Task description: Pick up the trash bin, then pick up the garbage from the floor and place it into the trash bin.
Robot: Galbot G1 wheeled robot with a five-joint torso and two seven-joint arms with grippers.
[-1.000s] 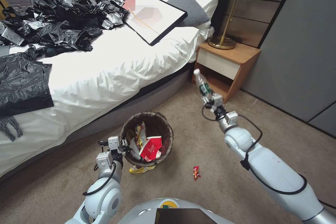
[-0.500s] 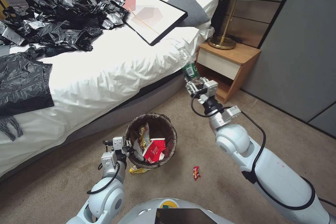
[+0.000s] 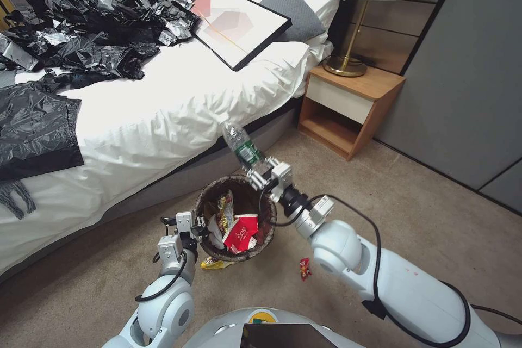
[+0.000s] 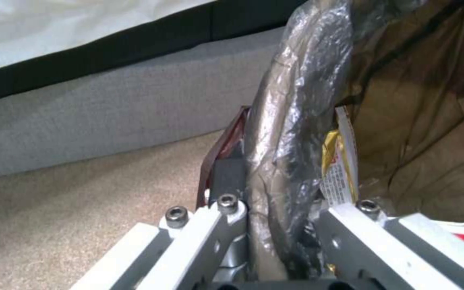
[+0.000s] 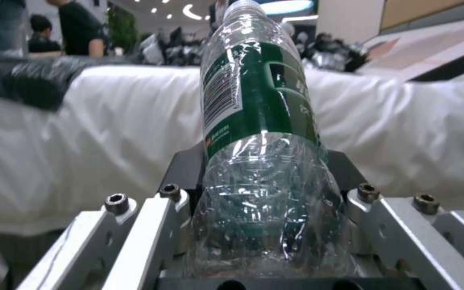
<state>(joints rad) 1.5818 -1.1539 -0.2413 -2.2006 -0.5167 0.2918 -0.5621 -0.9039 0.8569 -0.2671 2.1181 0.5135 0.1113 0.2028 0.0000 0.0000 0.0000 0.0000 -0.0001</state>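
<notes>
head: right end effector (image 3: 262, 173) clamped on clear green-labelled bottle (image 3: 241, 146) above trash bin (image 3: 237, 185) rim | left wrist: left end effector (image 4: 275, 209) pinches the bin's thin liner-wrapped rim | right wrist: bottle (image 5: 259, 133) looks light, crushable, slick; held at base

No text is readable; the bottle (image 5: 259, 121) label bears a barcode and printed characters

Our arms are glossy white with rounded joints and grey metal wrists, black cables looping along them. Our left gripper (image 3: 194, 227) and right gripper (image 3: 260, 172) have silver fingers with hex-socket screws.
</notes>
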